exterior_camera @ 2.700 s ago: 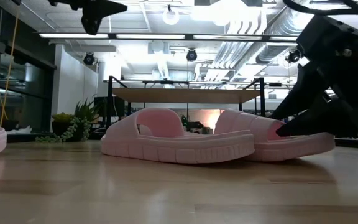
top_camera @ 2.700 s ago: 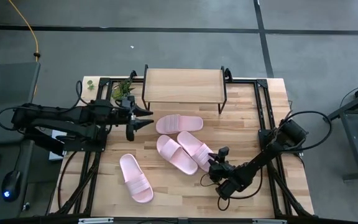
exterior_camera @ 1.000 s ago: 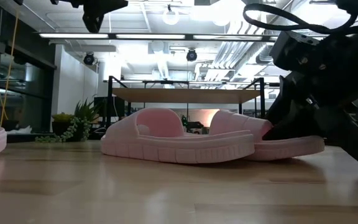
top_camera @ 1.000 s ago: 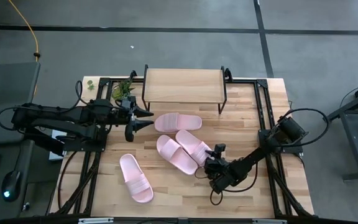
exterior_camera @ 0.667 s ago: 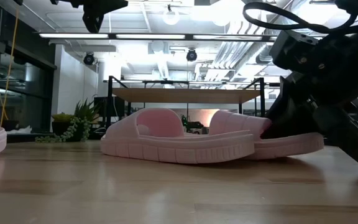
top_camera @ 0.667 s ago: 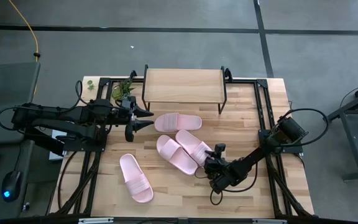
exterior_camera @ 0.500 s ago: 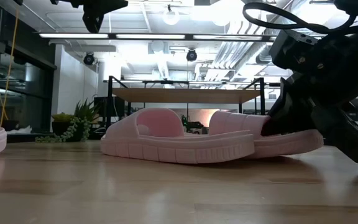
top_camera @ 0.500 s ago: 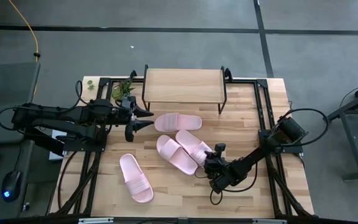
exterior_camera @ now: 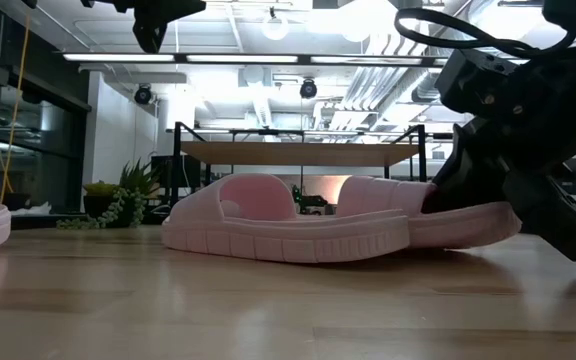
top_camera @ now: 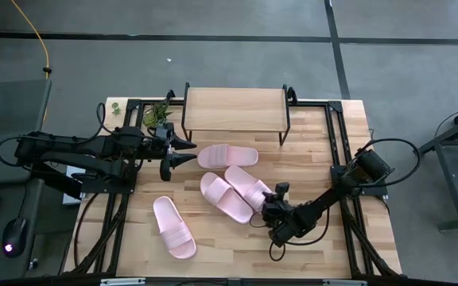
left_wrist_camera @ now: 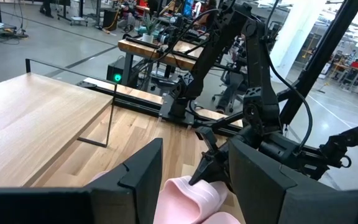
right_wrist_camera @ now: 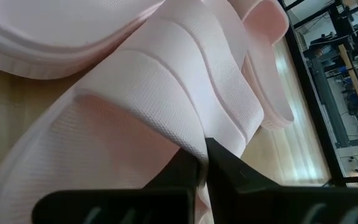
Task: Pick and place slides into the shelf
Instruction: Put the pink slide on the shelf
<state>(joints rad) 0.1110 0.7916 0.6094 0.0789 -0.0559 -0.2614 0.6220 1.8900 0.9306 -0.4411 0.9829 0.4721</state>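
Right end effector [top_camera: 273,200] is clamped narrow on the strap edge of one slide [top_camera: 250,187] near the counter [top_camera: 308,143] centre, beside two other slides; a fourth lies toward the front-left corner. Left end effector [top_camera: 183,151] hovers partly open. The shelf [top_camera: 234,109] stands at the far edge.

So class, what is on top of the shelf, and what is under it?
The shelf has a bare wooden top, with no slides on it. From the low view, nothing stands under it, though two slides in front cover the lower part of that space.
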